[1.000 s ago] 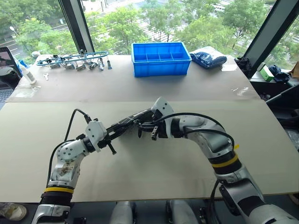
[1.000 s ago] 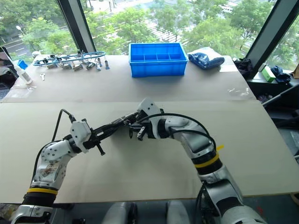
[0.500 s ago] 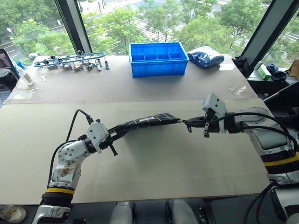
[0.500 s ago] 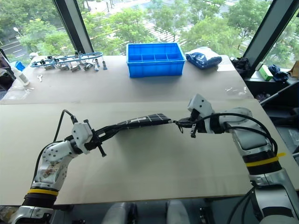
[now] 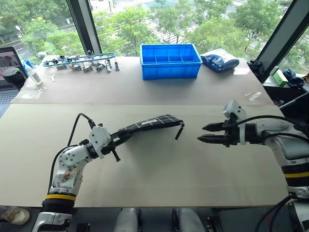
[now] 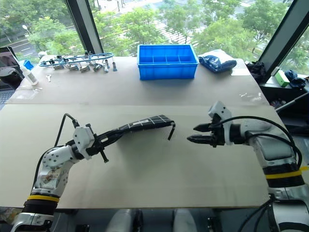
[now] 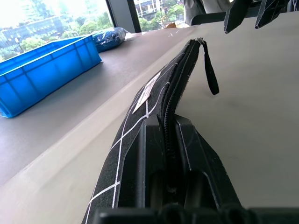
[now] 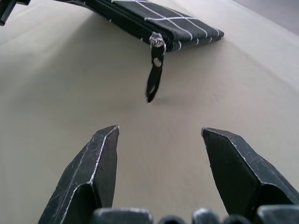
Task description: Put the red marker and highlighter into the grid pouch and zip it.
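Observation:
The grid pouch, black with thin white lines, hangs level above the table, and my left gripper is shut on its left end. In the left wrist view the zipper runs closed along the pouch to the far end. From the slider at that end, the black strap pull hangs loose. My right gripper is open a short way to the right of the strap, touching nothing. The right wrist view shows the strap ahead of its spread fingertips. The red marker and the highlighter are out of view.
A blue divided bin stands at the back centre, with a dark blue bag to its right. A rack of tools and a white bottle lie at the back left. A laptop sits at the left edge.
My right gripper moved right from the middle of the pouch to beyond its end, then let go of the strap and opened. The strap now hangs free. The left gripper kept still.

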`<state>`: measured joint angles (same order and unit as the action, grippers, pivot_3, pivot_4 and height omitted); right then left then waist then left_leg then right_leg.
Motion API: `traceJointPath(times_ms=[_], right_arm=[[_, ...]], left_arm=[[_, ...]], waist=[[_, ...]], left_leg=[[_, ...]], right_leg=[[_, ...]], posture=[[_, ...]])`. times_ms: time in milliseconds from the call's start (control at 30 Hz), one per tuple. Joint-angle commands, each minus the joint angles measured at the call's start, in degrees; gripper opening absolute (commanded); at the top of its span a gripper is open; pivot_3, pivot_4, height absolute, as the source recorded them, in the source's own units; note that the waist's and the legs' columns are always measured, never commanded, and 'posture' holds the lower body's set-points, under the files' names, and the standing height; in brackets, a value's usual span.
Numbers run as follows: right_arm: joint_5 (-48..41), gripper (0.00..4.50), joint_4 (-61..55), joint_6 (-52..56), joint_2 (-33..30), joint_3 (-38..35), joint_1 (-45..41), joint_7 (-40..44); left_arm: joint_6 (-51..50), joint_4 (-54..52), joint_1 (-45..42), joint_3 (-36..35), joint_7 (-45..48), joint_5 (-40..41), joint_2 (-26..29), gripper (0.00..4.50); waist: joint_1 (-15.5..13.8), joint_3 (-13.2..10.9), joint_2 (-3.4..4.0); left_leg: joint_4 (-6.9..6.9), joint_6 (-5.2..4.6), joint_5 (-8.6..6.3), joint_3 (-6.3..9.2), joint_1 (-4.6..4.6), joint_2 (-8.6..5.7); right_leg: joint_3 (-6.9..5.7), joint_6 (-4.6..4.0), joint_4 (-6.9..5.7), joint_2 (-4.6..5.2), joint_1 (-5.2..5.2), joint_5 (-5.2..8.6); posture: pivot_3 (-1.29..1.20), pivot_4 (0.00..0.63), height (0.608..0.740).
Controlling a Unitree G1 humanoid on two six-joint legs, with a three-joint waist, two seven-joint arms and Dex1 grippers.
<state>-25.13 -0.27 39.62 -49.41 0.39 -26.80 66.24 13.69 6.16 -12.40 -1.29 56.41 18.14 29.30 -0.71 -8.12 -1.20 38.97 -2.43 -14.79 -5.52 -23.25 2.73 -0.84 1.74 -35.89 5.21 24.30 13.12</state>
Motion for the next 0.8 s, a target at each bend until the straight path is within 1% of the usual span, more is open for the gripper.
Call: traceJointPath(times_ms=[33,133,200,333,467,500,600,633,667,700,733,767,800], right_arm=[[-3.09,3.2,-4.02,0.42,-1.53,-4.6,2.76,0.76],[-3.14,3.2,-6.99,-0.94,-1.36,-5.31,7.18,-0.01],[-2.08,3.2,-7.38,-1.84,-0.74,-4.64,8.18,-1.35],[-1.26,3.2,-8.19,-2.51,0.89,-2.97,8.4,-2.88],[-0.18,3.2,-8.51,-3.14,1.38,-1.86,8.6,-3.41],[0.12,3.26,-8.39,-3.42,1.33,-1.55,8.63,-3.44],[0.42,3.29,-8.08,-3.81,1.2,-1.23,8.6,-3.43],[0.46,3.29,-8.05,-3.86,1.15,-1.29,8.63,-3.36],[0.27,3.29,-8.05,-3.72,1.12,-1.35,8.57,-3.16],[0.14,3.29,-8.03,-3.62,1.11,-1.37,8.5,-3.0],[0.1,3.29,-7.92,-3.63,1.07,-1.35,8.45,-2.85],[0.08,3.29,-7.78,-3.64,1.03,-1.28,8.37,-2.66],[0.15,3.29,-7.48,-3.85,0.99,-1.22,8.25,-2.42]], left_arm=[[1.21,-0.72,-0.53,0.47,3.78,1.24,1.3,0.0],[5.41,-0.22,0.71,2.06,11.96,0.85,4.84,0.0],[7.69,0.77,0.95,2.53,15.91,0.98,6.73,0.0],[10.84,4.71,-0.56,1.67,20.23,1.79,8.78,0.0],[15.21,10.49,-2.92,0.73,21.7,1.0,8.71,0.0],[16.46,12.41,-3.56,0.65,22.06,0.69,8.7,0.42],[17.03,15.36,-4.87,0.48,22.42,0.71,9.13,1.24],[16.65,15.66,-5.07,0.46,22.46,0.91,9.3,1.67],[16.43,15.38,-5.12,-0.08,21.9,1.33,9.35,1.96],[15.78,14.9,-5.1,-0.61,21.24,1.86,9.27,2.38],[13.42,13.33,-4.75,-1.39,19.38,2.42,9.27,2.68],[10.82,11.43,-4.16,-2.18,17.5,3.03,9.34,3.1],[5.72,7.95,-2.6,-3.03,15.78,4.95,9.88,3.43]], waist=[[0.08,0.0,0.0],[0.2,0.0,0.0],[0.29,0.0,0.0],[0.19,0.0,0.0],[0.0,0.0,0.0],[-0.06,0.0,0.0],[0.02,0.0,0.0],[0.02,0.0,0.0],[0.03,0.0,0.0],[0.04,0.0,0.0],[0.03,0.0,0.0],[0.03,0.0,0.0],[0.04,0.0,0.0]], left_leg=[[0.0,0.0,0.0,0.02,0.01,0.01],[-0.02,0.0,0.0,0.03,0.01,0.03],[-0.02,0.0,0.0,0.02,0.02,0.04],[-0.01,0.0,0.0,0.01,0.05,0.02],[0.01,0.0,0.0,0.02,0.03,0.02],[0.01,0.0,0.0,0.01,0.02,0.0],[0.03,0.0,0.0,-0.05,0.0,-0.01],[0.03,0.0,0.0,-0.05,0.0,0.0],[0.03,0.0,0.0,-0.05,0.0,0.0],[0.03,0.0,0.0,-0.05,0.0,0.0],[0.03,0.0,0.0,-0.06,-0.01,0.01],[0.03,0.0,0.0,-0.06,0.0,0.01],[0.03,0.0,0.0,-0.03,0.0,0.01]], right_leg=[[0.0,0.0,-0.01,-0.02,0.01,0.0],[0.0,-0.01,-0.01,-0.07,0.02,0.01],[0.04,-0.02,-0.02,-0.08,0.03,0.01],[0.05,-0.01,-0.05,-0.05,0.01,0.01],[0.01,-0.01,-0.05,-0.05,0.01,0.01],[0.01,-0.01,-0.05,-0.04,0.01,0.01],[-0.01,0.0,-0.05,-0.03,0.01,0.01],[0.0,0.0,-0.05,-0.04,0.01,0.01],[-0.01,0.0,-0.05,-0.04,0.01,0.01],[-0.01,0.0,-0.05,-0.05,0.01,0.01],[-0.02,0.0,-0.06,-0.05,0.02,0.01],[-0.02,0.0,-0.06,-0.05,0.01,0.01],[-0.01,0.0,-0.07,-0.04,0.01,0.01]], posture=[[0.0,0.15,0.74],[0.0,0.15,0.74],[0.0,0.15,0.74],[0.0,0.15,0.74],[0.0,0.15,0.74],[0.0,0.15,0.74],[0.0,0.15,0.74],[0.0,0.15,0.74],[0.0,0.15,0.74],[0.0,0.15,0.74],[0.0,0.15,0.74],[0.0,0.15,0.74],[0.0,0.15,0.74]])
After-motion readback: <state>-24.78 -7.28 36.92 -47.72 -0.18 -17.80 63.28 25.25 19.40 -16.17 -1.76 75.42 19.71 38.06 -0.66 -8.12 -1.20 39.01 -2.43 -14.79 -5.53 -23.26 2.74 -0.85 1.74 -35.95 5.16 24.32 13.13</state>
